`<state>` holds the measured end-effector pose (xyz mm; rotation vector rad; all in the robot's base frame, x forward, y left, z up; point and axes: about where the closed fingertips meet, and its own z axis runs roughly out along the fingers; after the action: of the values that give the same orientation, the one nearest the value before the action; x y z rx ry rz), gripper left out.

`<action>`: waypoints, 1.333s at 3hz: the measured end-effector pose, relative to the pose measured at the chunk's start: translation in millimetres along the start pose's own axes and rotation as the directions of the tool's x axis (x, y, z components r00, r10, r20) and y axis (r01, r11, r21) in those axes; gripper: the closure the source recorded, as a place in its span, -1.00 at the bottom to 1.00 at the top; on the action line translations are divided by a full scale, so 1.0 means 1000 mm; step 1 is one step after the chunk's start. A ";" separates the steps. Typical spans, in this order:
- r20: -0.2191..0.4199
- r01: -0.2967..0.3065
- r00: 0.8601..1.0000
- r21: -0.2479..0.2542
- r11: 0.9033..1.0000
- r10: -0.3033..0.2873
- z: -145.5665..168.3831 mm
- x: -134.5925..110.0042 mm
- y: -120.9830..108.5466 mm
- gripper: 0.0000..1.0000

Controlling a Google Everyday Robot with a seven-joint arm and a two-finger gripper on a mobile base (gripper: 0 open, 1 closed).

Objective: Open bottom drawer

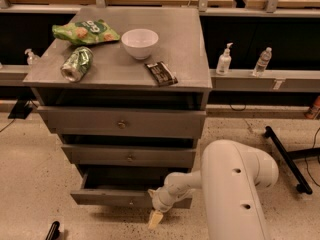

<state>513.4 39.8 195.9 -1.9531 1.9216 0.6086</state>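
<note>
1. Opening, camera view: bottom drawer [112, 198] partly out, lowest, under middle drawer front [100, 155].
2. Gripper [156, 215] low at that front's right end; mostly open.
3. Best pulled straight back, level, avoiding skew from off-centre hold.

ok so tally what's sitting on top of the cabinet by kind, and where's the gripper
On the cabinet top:
bags: 1 (green chip bag)
cans: 1 (green can, lying on its side)
bowls: 1 (white bowl)
snack bars: 1 (dark snack bar)
total: 4
The gripper is down low at the front of the pulled-out bottom drawer.
</note>
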 end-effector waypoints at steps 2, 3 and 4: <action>0.020 -0.069 0.997 0.010 0.998 0.069 -0.023 -0.009 0.067 -0.74; 0.001 -0.019 1.000 0.058 0.998 0.019 -0.033 -0.003 0.055 -0.74; 0.001 0.046 0.999 0.081 0.996 -0.046 -0.027 0.015 0.030 -0.71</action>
<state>485.4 11.4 213.1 -1.9394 1.8649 0.5122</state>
